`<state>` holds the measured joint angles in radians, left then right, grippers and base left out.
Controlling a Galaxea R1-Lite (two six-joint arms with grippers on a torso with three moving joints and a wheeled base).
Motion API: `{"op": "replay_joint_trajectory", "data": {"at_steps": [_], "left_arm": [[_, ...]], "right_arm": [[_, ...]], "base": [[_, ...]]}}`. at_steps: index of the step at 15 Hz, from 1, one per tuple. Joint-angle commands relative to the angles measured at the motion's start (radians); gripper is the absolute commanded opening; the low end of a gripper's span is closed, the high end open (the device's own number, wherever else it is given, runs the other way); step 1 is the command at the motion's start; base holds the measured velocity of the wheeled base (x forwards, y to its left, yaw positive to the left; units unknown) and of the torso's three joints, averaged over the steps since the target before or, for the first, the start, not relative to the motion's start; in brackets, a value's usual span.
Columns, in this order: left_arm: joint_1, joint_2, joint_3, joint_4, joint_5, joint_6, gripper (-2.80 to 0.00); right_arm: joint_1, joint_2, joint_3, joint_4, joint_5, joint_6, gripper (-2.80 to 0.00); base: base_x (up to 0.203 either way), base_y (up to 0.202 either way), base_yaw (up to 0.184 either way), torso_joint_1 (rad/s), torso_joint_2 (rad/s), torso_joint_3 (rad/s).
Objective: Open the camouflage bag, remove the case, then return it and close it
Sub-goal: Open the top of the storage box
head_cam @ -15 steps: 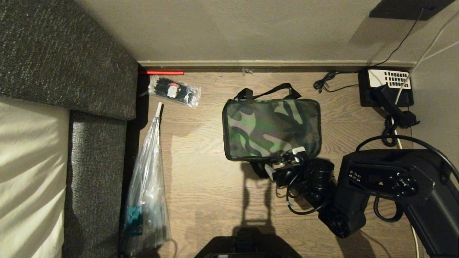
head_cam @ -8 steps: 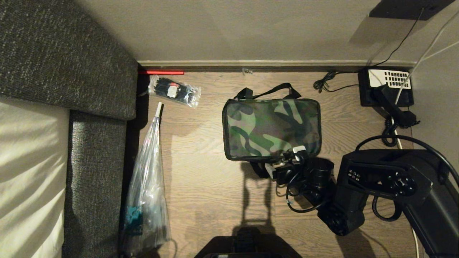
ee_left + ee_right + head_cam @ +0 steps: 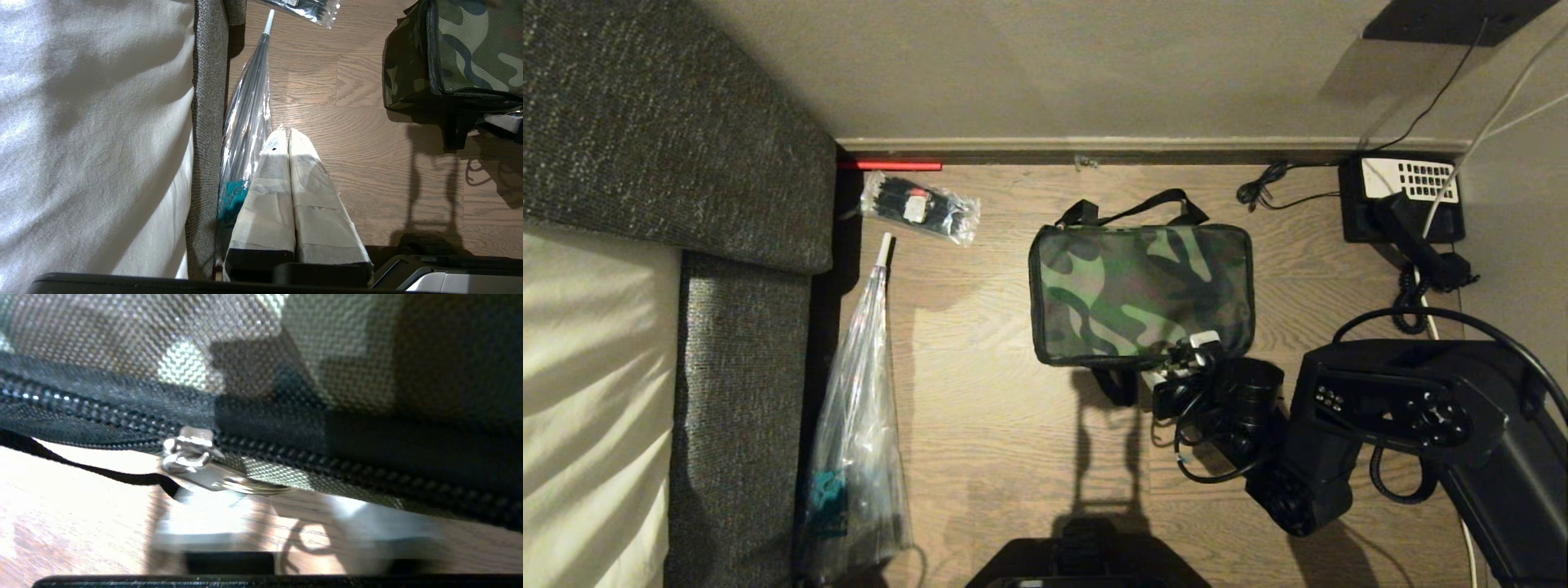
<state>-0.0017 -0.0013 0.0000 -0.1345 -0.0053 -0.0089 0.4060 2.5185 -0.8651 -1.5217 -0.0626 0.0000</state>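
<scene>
At the camouflage bag's (image 3: 1140, 292) near edge, the right end effector (image 3: 1178, 367) has half-narrowed around its zipper pull (image 3: 212, 473).

- My right arm (image 3: 1405, 416) is bulky matte black, its casing set with small round screws and buttons.
- A black cable (image 3: 1401, 482) loops loosely under the casing, and a thinner one curls by the wrist.
- The right gripper (image 3: 1180, 367) has pale, whitish fingertips on a black cylindrical wrist.
- The left gripper (image 3: 288, 139) wears cream tape wrapped in bands over black finger bases.
</scene>
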Motion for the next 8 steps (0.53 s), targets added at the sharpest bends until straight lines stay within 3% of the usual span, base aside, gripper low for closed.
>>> {"op": "replay_joint_trajectory", "data": {"at_steps": [1,8], "left_arm": [[0.0,0.001,0.04,-0.002,-0.001,0.0,-2.8],[0.0,0.001,0.04,-0.002,0.001,0.0,-2.8]], "right_arm": [[0.001,0.002,-0.002,-0.008,0.0,0.0,-2.8],[0.001,-0.027,0.071,-0.008,0.003,-0.009,-2.8]], "base": [[0.0,0.0,0.0,0.0,0.0,0.0],[0.0,0.0,0.0,0.0,0.0,0.0]]}}
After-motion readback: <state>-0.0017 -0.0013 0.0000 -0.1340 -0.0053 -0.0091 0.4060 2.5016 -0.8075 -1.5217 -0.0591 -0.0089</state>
